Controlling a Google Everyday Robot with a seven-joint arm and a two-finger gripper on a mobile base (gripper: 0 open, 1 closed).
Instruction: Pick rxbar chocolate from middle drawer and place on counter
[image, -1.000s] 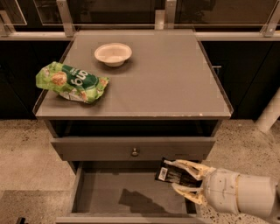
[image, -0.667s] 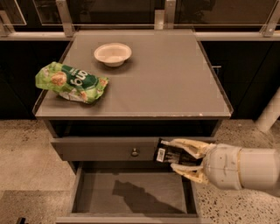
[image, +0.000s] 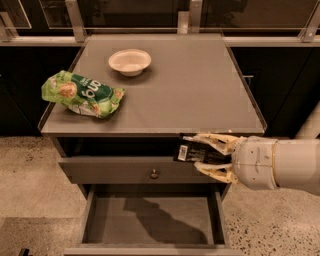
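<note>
My gripper (image: 202, 154) comes in from the right and is shut on the rxbar chocolate (image: 192, 152), a flat black bar with a white label patch at its left end. It holds the bar in the air in front of the counter's front edge, above the open middle drawer (image: 150, 217), whose floor is bare. The counter (image: 190, 90) is the flat grey-brown cabinet top just behind and above the bar.
A green crinkly snack bag (image: 82, 94) lies on the counter's left side. A white bowl (image: 130, 61) sits at the counter's back middle. A closed drawer front with a small round knob (image: 154, 174) is above the open drawer. A speckled floor surrounds the cabinet.
My gripper has lifted the bar up out of the drawer, from near the drawer's right side to the height of the counter's front edge.
</note>
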